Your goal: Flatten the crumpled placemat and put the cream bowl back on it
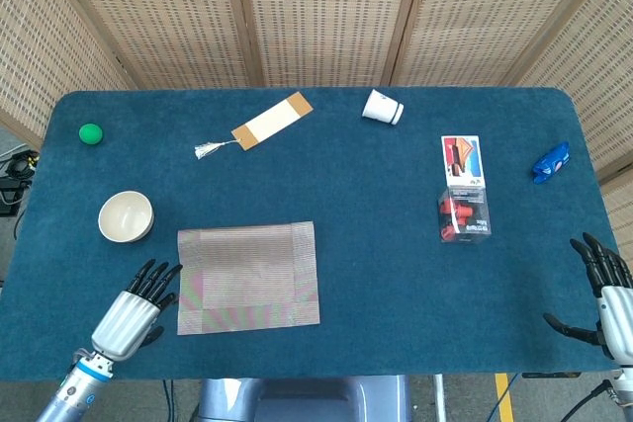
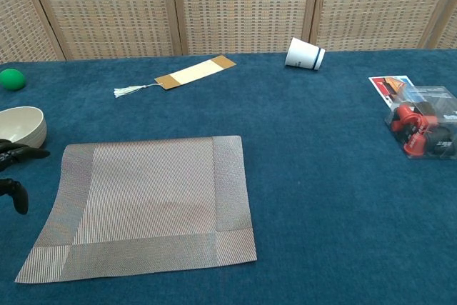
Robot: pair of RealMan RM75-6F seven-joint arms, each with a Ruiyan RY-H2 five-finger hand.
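Both hands empty, placemat (image 1: 248, 278) flat, bowl (image 1: 126, 216) beside

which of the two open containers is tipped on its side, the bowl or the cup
The white paper cup at the far edge of the table lies on its side. The cream bowl, left of the placemat, stands upright, mouth up.

A green ball (image 1: 90, 132) sits near the far left corner of the blue table (image 1: 376, 205). A tan bookmark (image 1: 271, 121) with a white tassel lies toward the back, and a white paper cup (image 1: 381, 108) lies on its side just right of it. On the right, a clear box (image 1: 464, 216) of red items touches a printed card (image 1: 462, 160). A small blue object (image 1: 551, 162), possibly a wrapper, rests near the right edge.
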